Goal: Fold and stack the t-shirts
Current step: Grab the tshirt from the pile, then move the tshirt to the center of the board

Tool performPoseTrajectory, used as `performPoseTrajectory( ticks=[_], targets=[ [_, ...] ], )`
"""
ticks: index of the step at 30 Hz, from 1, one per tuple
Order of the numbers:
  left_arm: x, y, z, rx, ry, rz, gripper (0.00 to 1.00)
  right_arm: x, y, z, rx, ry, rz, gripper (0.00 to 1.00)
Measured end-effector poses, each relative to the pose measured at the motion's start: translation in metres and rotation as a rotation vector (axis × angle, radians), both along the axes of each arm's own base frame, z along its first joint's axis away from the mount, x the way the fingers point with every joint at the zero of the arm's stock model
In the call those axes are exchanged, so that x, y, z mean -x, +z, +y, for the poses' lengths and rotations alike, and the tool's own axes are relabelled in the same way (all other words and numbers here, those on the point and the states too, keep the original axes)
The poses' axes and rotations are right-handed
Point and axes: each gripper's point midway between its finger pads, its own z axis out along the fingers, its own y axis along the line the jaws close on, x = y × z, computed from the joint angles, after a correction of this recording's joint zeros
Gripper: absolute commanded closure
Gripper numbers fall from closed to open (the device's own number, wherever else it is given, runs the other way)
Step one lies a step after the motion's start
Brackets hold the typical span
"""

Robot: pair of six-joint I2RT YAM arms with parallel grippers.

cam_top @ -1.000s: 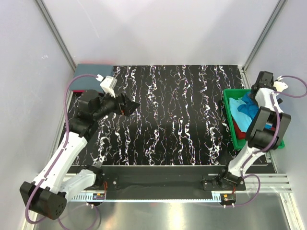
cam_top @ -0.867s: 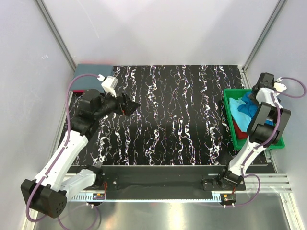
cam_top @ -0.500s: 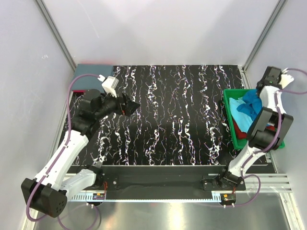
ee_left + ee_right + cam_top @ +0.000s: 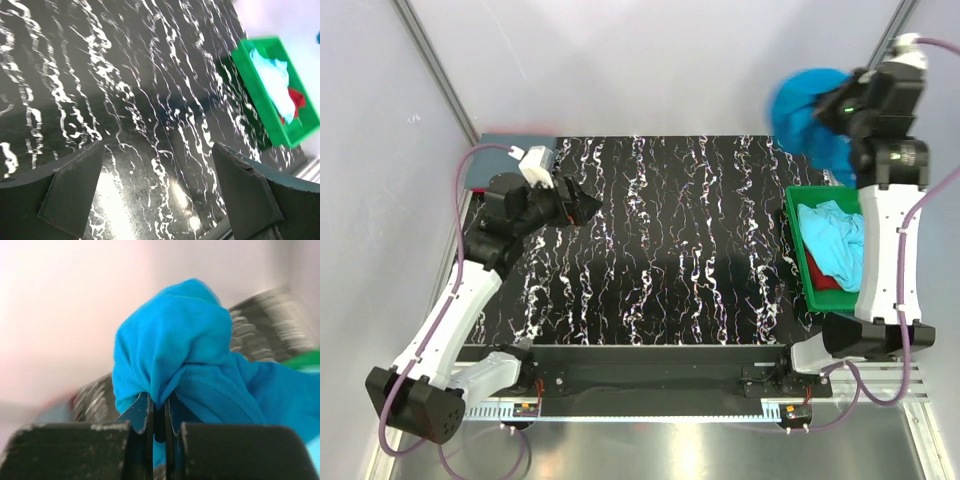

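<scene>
your right gripper (image 4: 832, 108) is clamped on a bunch of the bright turquoise t-shirt (image 4: 802, 110), fingers all but meeting with only a fold of cloth between them. in the right wrist view you see the shirt (image 4: 170, 340) bulging up out of the gripper (image 4: 159, 415) and trailing down to one side. it hangs in the air above and beyond the far end of the green tray (image 4: 796, 255), clear of the rim; its edges are blurred in the overhead view. inside the tray lies a crumpled light aqua t-shirt (image 4: 840, 245), and a red t-shirt (image 4: 825, 280) peeks out beneath it at the tray's near end. your left gripper (image 4: 582, 207) is spread wide and holds nothing, hovering over the black marbled mat (image 4: 690, 230) well to the left of the tray. the left wrist view shows both fingers (image 4: 75, 190) far apart, with the tray (image 4: 260, 90) off in the distance. a folded slate grey-blue t-shirt (image 4: 505, 150) lies flat at the far left corner, across the mat from the tray.
</scene>
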Motion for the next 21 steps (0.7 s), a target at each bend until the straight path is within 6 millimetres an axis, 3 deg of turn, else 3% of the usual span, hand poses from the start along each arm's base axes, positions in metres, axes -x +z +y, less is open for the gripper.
performPoseTrajectory(
  ticks=[2,5,8,9,11,13,14,17,21],
  targets=[
    [0.000,0.009,0.009,0.002,0.037,-0.014,0.03,0.002,-0.004,0.067,-0.038,0.198,0.001,0.98],
    [0.013,0.019,0.018,-0.004,0.057,-0.039,0.04,0.011,-0.053,0.130,-0.096,0.368,0.083,0.94],
    [0.031,0.029,0.024,-0.010,0.052,-0.072,0.05,0.024,-0.153,0.176,-0.167,0.477,0.270,0.81],
    [0.035,0.030,0.025,-0.010,0.051,-0.077,0.05,0.028,-0.195,0.192,-0.188,0.506,0.364,0.75],
    [0.040,0.025,0.026,-0.013,0.047,-0.069,0.06,0.032,-0.259,0.213,-0.199,0.542,0.518,0.68],
    [0.042,0.013,0.026,-0.022,0.042,-0.036,0.07,0.034,-0.311,0.237,-0.213,0.596,0.651,0.51],
    [0.043,0.003,0.026,-0.029,0.040,-0.009,0.07,0.035,-0.328,0.246,-0.215,0.621,0.697,0.48],
    [0.042,-0.029,0.023,-0.044,0.031,0.094,0.06,0.037,-0.343,0.252,-0.193,0.648,0.739,0.35],
    [0.046,-0.067,0.010,-0.003,-0.016,0.219,0.14,0.029,-0.311,0.247,-0.148,0.654,0.644,0.34]
  ],
)
